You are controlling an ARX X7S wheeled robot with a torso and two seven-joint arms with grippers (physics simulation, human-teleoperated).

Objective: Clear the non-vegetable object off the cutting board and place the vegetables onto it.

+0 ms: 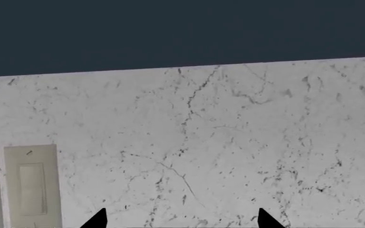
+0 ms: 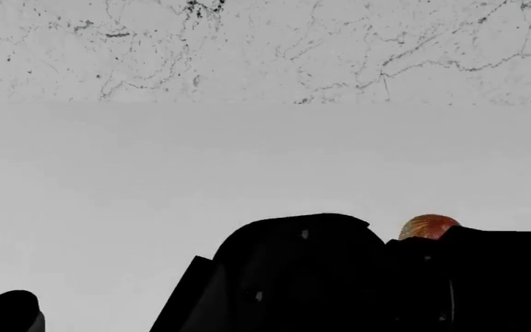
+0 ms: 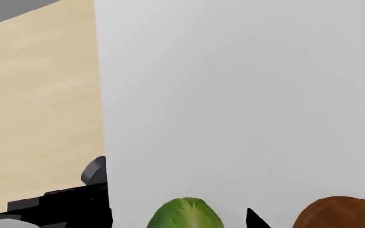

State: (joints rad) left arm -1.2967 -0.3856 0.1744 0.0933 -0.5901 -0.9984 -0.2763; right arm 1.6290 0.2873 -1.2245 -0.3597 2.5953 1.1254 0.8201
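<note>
- Spreading wide across the head view, a pale grey counter (image 2: 155,180) lies bare ahead of the robot, up to a marbled wall (image 2: 265,48) that closes off its far side.
- Dark bulky parts of the robot's own arm (image 2: 312,277) fill the lower middle and right of that view and hide whatever lies on the near counter beneath them.
- An orange-tan ribbed shell (image 2: 428,226) peeks over the top of that dark arm, right of centre; only its upper dome shows, and what it rests on is hidden.
- From the right wrist view, the counter's straight side edge runs beside a tan wooden floor (image 3: 36,95), with a long bare stretch of counter beyond.
- At the edge of that same picture sit a green vegetable (image 3: 186,214) and a rounded reddish-brown corner of the cutting board (image 3: 341,212), apart from each other.
- One dark fingertip of the right gripper (image 3: 254,218) shows between the vegetable and the board corner, close to both; the other tip shows on the other side of the vegetable, so its jaws are spread.
- The left gripper (image 1: 181,219) faces the marbled wall, near a light switch plate (image 1: 32,185); its two black tips stand well apart with nothing between them.
</note>
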